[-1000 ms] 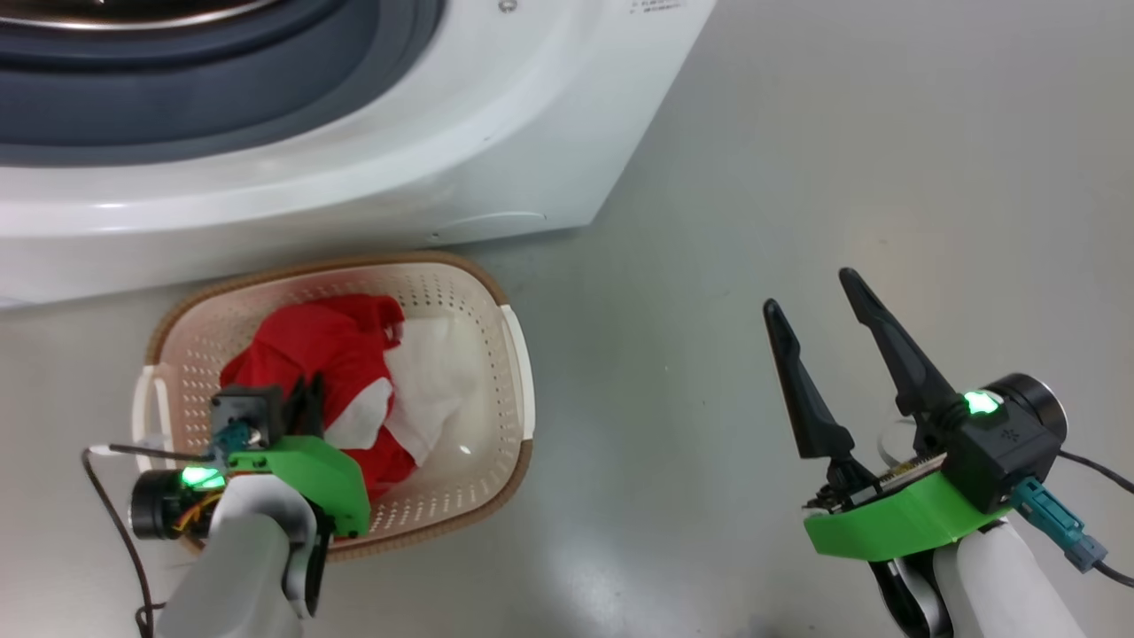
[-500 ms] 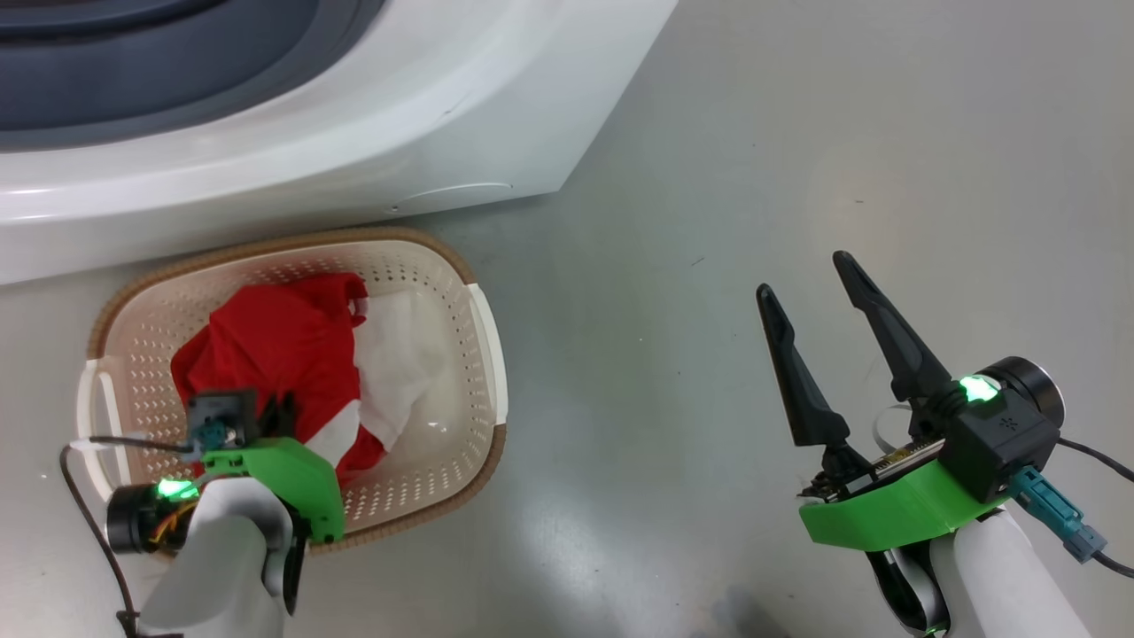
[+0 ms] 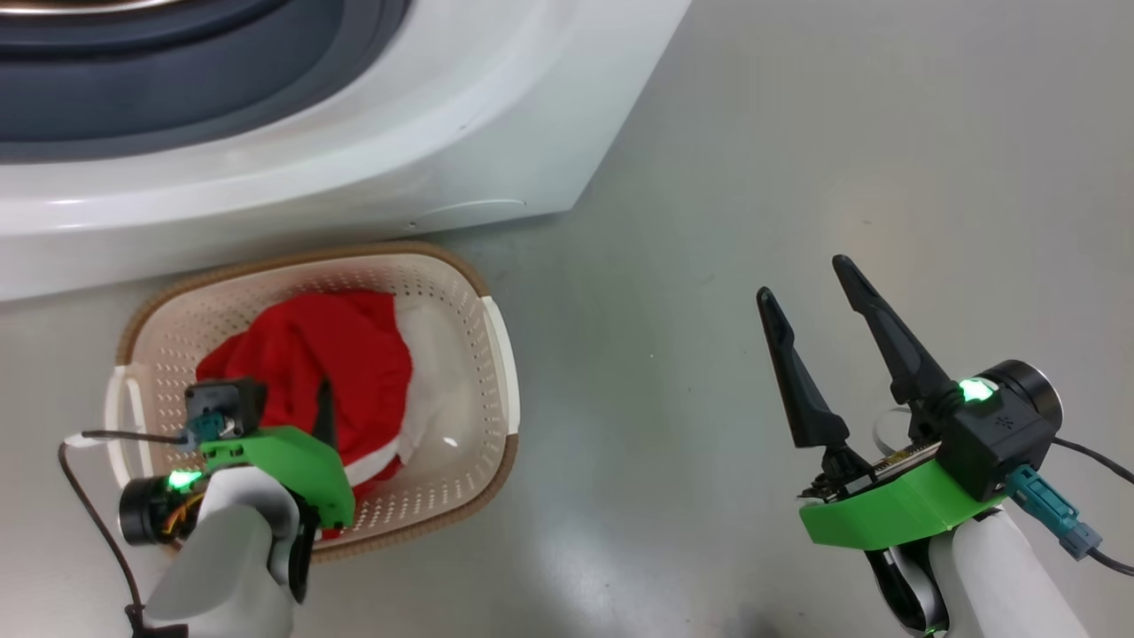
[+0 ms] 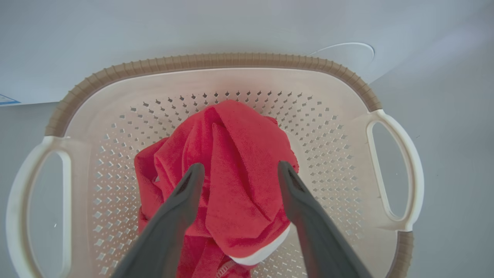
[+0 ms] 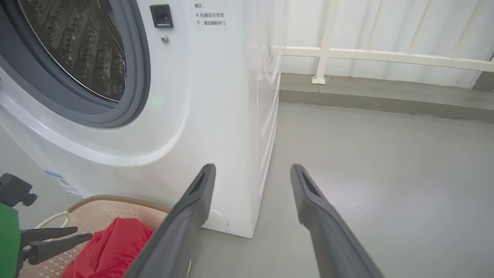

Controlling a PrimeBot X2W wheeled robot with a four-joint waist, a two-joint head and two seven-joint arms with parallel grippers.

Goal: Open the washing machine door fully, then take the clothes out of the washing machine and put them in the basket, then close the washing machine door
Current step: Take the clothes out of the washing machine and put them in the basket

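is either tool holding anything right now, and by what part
Nothing is held. The left tool stands open over the clothes lying in the basket; the right tool is open over the floor.

One basket (image 3: 469, 372), one washing machine (image 3: 354, 177).
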